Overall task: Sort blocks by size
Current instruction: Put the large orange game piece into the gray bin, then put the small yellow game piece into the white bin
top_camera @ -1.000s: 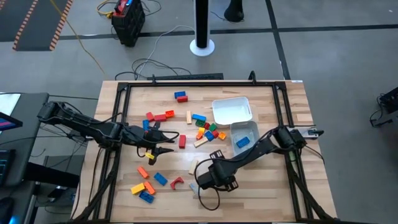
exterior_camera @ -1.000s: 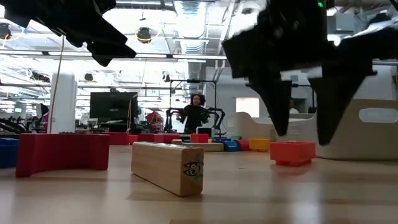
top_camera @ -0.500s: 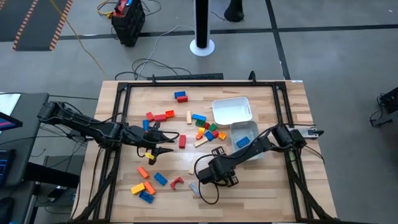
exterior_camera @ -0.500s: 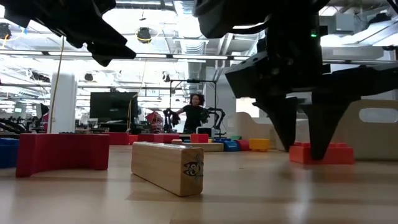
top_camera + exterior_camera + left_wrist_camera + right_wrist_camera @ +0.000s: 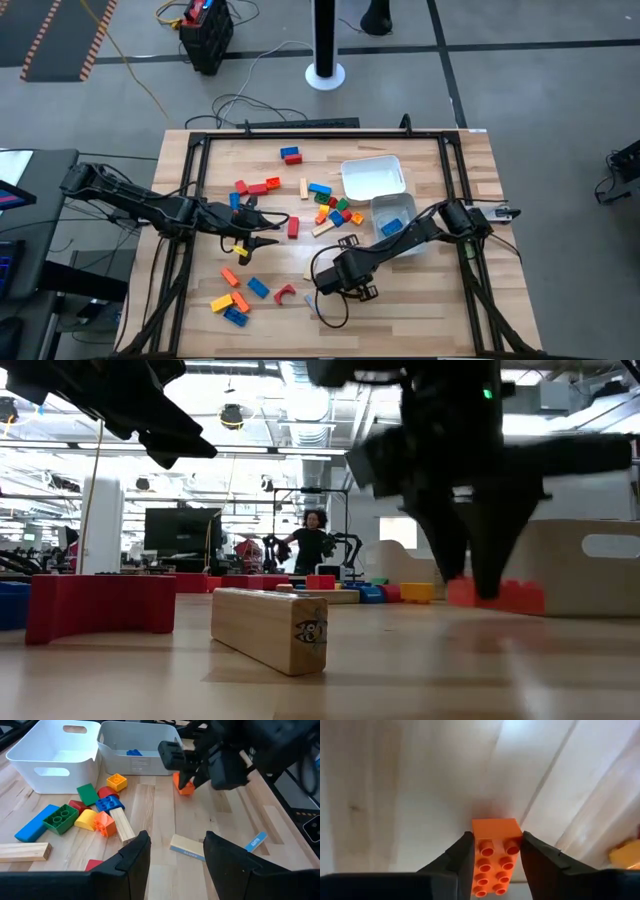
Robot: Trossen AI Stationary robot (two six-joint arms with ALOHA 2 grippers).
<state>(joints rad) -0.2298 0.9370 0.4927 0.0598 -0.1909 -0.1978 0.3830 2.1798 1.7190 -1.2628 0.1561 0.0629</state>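
Observation:
My right gripper (image 5: 340, 284) points down over the near middle of the table, shut on an orange block (image 5: 495, 851) with two rows of studs. The block also shows in the left wrist view (image 5: 184, 785) and the low view (image 5: 497, 595). My left gripper (image 5: 175, 862) waits open above the left half of the table (image 5: 252, 238), nothing between its fingers. More blocks lie in a heap (image 5: 335, 209) near the middle and scattered at the near left (image 5: 236, 296). A tan block (image 5: 270, 628) and a red arch block (image 5: 98, 605) lie flat on the wood. My right gripper pinches the orange block by its two long sides (image 5: 476, 851) between its two fingers (image 5: 461, 857). The fingers come from above, pointing down, one on each long side. The block rests on the table with its studs up.
A white tub (image 5: 372, 177) and a clear tub (image 5: 393, 218) with a blue block inside stand at the right of the middle. A black frame (image 5: 195, 160) runs round the table. A person stands far off in the room (image 5: 313, 550).
My right gripper has shut: its fingers stood wide over the orange block and now close on its sides. The block has shifted and turned a little on the table in between.

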